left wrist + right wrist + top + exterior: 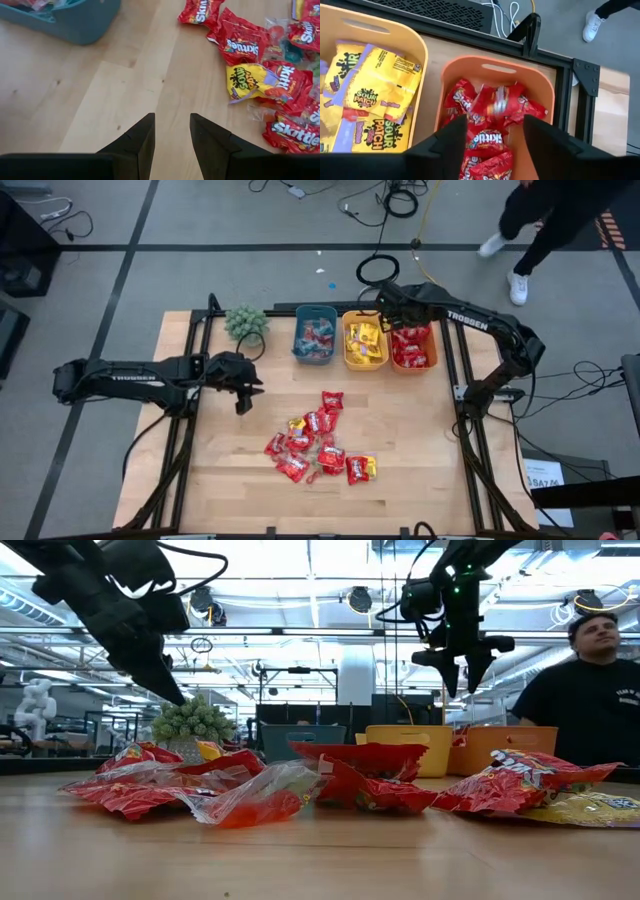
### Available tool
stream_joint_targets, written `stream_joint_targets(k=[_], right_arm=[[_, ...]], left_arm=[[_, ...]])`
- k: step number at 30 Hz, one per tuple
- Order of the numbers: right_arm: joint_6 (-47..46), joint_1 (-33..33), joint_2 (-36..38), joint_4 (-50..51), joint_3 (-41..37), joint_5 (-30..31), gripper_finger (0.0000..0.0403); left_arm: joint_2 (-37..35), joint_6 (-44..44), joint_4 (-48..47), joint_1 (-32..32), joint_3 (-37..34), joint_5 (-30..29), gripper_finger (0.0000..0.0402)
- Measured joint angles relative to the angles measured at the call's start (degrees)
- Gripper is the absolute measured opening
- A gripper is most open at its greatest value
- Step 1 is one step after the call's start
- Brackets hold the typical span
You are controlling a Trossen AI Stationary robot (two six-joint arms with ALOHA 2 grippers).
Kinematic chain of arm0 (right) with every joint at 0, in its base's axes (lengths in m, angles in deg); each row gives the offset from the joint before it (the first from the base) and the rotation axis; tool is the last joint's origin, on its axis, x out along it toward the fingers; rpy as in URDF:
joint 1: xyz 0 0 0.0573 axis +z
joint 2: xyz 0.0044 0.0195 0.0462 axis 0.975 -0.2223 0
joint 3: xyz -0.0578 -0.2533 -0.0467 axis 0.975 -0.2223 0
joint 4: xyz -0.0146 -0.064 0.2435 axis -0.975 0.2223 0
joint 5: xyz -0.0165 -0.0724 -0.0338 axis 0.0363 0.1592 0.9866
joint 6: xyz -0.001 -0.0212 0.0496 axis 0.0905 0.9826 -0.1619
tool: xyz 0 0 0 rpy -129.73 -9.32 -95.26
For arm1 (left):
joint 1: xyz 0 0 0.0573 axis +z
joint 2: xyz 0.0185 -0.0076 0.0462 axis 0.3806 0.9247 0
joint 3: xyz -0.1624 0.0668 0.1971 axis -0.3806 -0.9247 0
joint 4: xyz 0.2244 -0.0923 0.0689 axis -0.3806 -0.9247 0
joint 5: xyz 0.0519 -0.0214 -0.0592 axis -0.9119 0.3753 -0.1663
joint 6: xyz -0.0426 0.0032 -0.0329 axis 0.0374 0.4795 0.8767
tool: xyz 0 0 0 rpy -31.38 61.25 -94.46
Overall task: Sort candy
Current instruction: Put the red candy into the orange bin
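Loose pile of candy (318, 442) mid-surface: mostly shiny, crinkly red packets (250, 42), two yellow packets (247, 80) mixed in, a few clear-wrapped bits too small to make out. More already sorted at the back edge: red ones heaped in the orange bin (497, 75), flat yellow ones in the yellow bin (420, 50), a mixed lot in the teal bin (315, 335).

Right end effector (492, 135) up above the orange bin, fingers spread apart, gripping nothing, a red packet (497, 102) just below the gap, caught blurry over the heap.

Left end effector (171, 137) hanging over bare wood beside the pile, off toward the teal bin, fingers parted a little, empty, touching nothing.

Surface (220, 470) pale wood planks with a dark metal frame. Bins smooth plastic, rounded corners, slot handles. Spiky green plant (246, 322) at the back next to the teal bin. Person (590, 700) in a dark shirt behind the surface in the low view.
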Motion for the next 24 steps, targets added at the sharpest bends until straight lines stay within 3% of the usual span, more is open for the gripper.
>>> stream_joint_targets(k=[6, 15, 24], right_arm=[[1.5, 0.0, 0.0, -0.2, 0.0, -0.6, 0.0217], [1.6, 3.3, 0.8, 1.7, 0.0, -1.8, 0.0215], [1.2, 17.0, 3.6, -2.9, 0.1, -3.6, 0.0215]], left_arm=[[0.0, -0.4, 0.0, 1.5, 0.0, 0.0, 0.0132], [0.0, -0.1, 0.0, 2.1, 0.0, 0.1, 0.0132], [0.0, 0.4, 0.0, 2.0, 0.0, 2.0, 0.0132]])
